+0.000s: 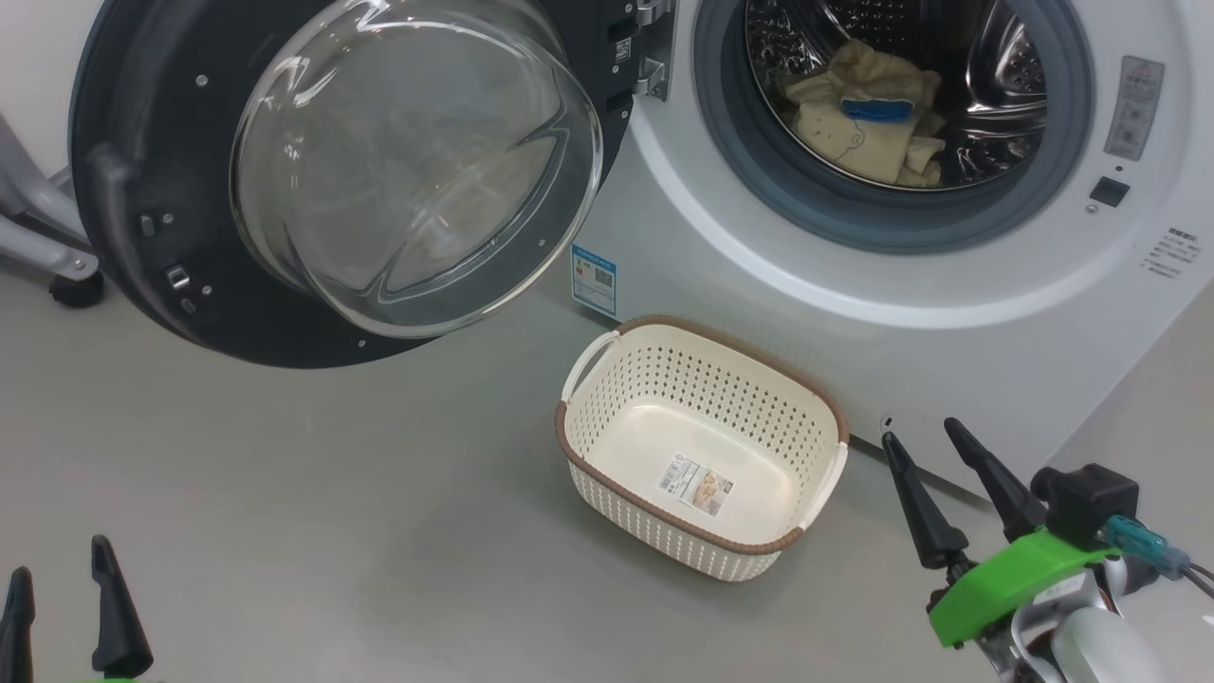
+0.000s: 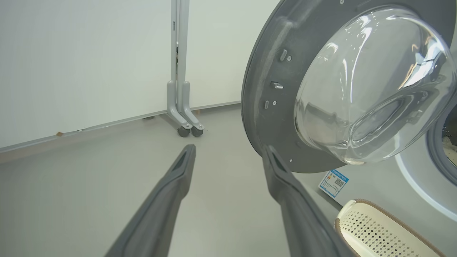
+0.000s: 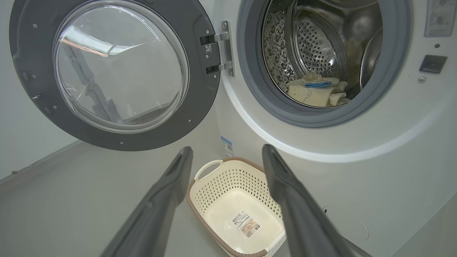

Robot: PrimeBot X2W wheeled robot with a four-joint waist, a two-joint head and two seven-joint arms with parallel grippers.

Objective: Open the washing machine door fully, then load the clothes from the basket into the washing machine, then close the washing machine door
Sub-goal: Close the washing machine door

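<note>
The washing machine door (image 1: 123,190) (image 2: 264,71) (image 3: 200,107) hangs swung wide open to the left, its glass bowl bulging outward. Pale yellow clothes (image 1: 877,123) (image 3: 316,93) with a blue trim piece lie inside the steel drum of the white washing machine (image 1: 721,275) (image 3: 375,171). The cream basket (image 1: 588,432) (image 2: 378,232) (image 3: 207,192) stands on the floor before the machine, holding only its label. My left gripper (image 1: 59,574) (image 2: 228,151) is open at the lower left, well short of the door. My right gripper (image 1: 922,432) (image 3: 226,151) is open to the right of the basket, holding nothing.
A grey wheeled stand (image 2: 184,107) (image 1: 57,256) stands against the white wall behind the open door. Grey floor (image 1: 285,493) stretches left of the basket. A blue label sticker (image 1: 594,280) sits on the machine's front beside the door.
</note>
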